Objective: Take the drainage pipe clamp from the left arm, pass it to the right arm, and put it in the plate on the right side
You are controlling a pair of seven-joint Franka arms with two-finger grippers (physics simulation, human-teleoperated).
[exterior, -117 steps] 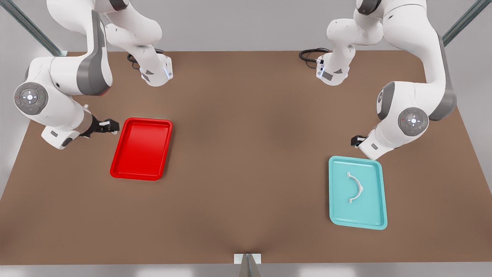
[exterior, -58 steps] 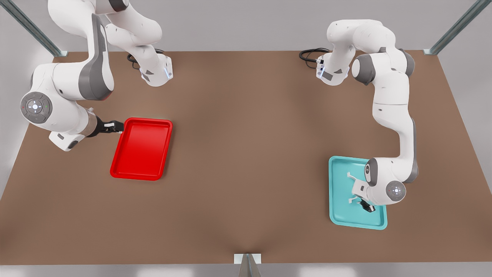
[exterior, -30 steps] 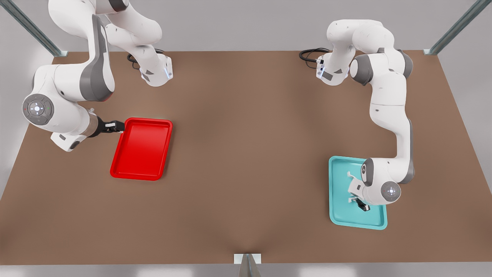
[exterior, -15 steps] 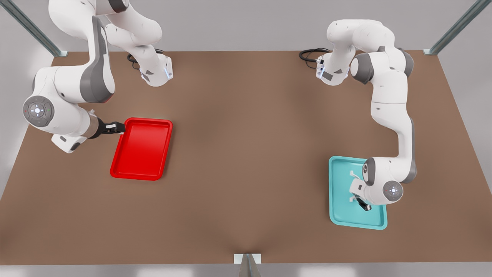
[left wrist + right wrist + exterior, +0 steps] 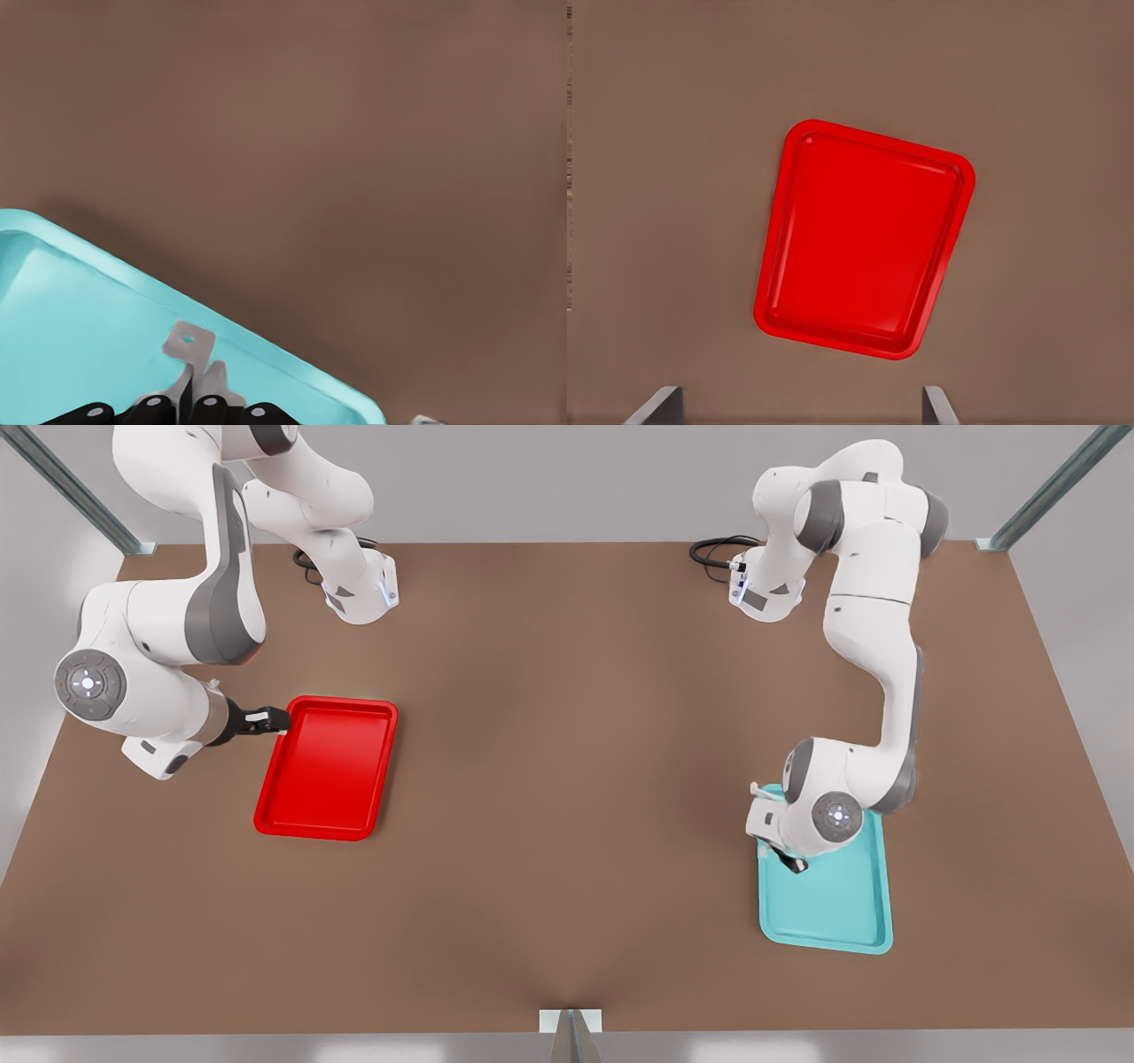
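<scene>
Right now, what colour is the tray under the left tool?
Teal. The tray shows best in the front view, below the left tool.

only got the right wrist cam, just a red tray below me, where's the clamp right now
Observer: The drainage pipe clamp is pinched in the left claw, above the teal tray.
Operator: which side of the table is that on
Observer: The front view's right. The left claw hangs over the teal tray's far corner, and one clamp tab pokes out beside the wrist.
Operator: and where am i
Observer: The right claw waits open at the far corner of the plate, on the front view's left, a wide stretch of table away from the clamp.
</scene>
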